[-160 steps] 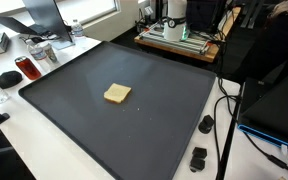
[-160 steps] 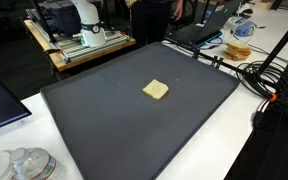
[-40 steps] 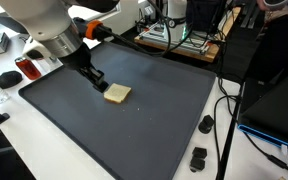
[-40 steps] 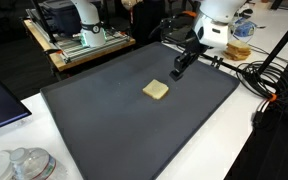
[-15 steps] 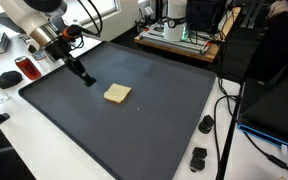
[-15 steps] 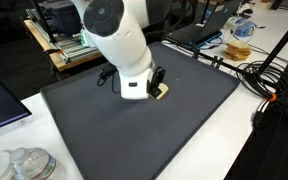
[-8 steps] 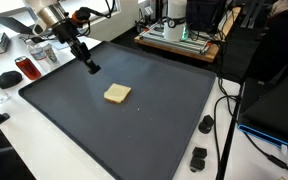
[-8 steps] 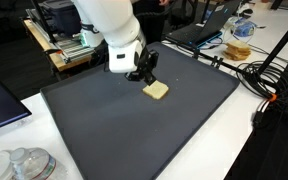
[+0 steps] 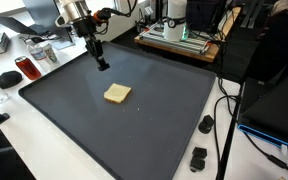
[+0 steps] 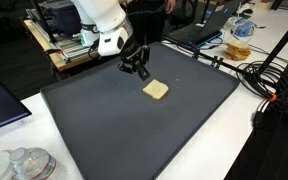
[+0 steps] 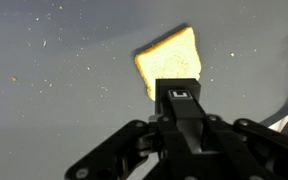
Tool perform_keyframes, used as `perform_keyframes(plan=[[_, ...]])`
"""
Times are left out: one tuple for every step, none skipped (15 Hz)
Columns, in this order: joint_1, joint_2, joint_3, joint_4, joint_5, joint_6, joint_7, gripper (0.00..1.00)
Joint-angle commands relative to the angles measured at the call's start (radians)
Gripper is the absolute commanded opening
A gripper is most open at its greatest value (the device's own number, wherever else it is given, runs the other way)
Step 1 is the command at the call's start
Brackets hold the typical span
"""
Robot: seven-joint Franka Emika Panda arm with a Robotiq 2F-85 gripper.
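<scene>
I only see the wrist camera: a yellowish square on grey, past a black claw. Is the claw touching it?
Observer: No. In an exterior view the gripper hangs shut above the mat, apart from the yellowish slice.
Operator: How big is that grey surface?
Observer: The mat covers most of a white table, and the yellowish slice lies near the mat's middle.
Operator: Anything else nearby?
Observer: Cables lie on the table beyond the mat's edge.

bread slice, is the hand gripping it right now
No, the bread slice lies flat on the black mat, and the shut hand hangs apart from it.
</scene>
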Motion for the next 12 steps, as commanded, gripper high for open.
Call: perform_keyframes(plan=[[0.032, -0.112, -0.008, -0.175, 0.130, 0.130, -0.036, 0.05], [0.047, -0.129, -0.012, -0.203, 0.144, 0.158, -0.028, 0.05], [0.063, -0.147, -0.013, -0.229, 0.153, 0.185, -0.015, 0.05], [0.078, -0.164, -0.013, -0.252, 0.163, 0.207, -0.002, 0.05], [0.097, -0.183, -0.013, -0.275, 0.172, 0.241, 0.008, 0.05], [0.114, -0.197, -0.015, -0.292, 0.167, 0.260, 0.030, 0.05], [0.136, -0.213, -0.020, -0.312, 0.152, 0.285, 0.065, 0.05], [0.154, -0.230, -0.025, -0.329, 0.129, 0.297, 0.100, 0.05], [0.174, -0.242, -0.031, -0.339, 0.109, 0.314, 0.146, 0.05], [0.192, -0.253, -0.037, -0.351, 0.082, 0.321, 0.195, 0.05], [0.213, -0.267, -0.045, -0.362, 0.038, 0.330, 0.255, 0.05], [0.228, -0.278, -0.049, -0.367, -0.004, 0.326, 0.306, 0.05]])
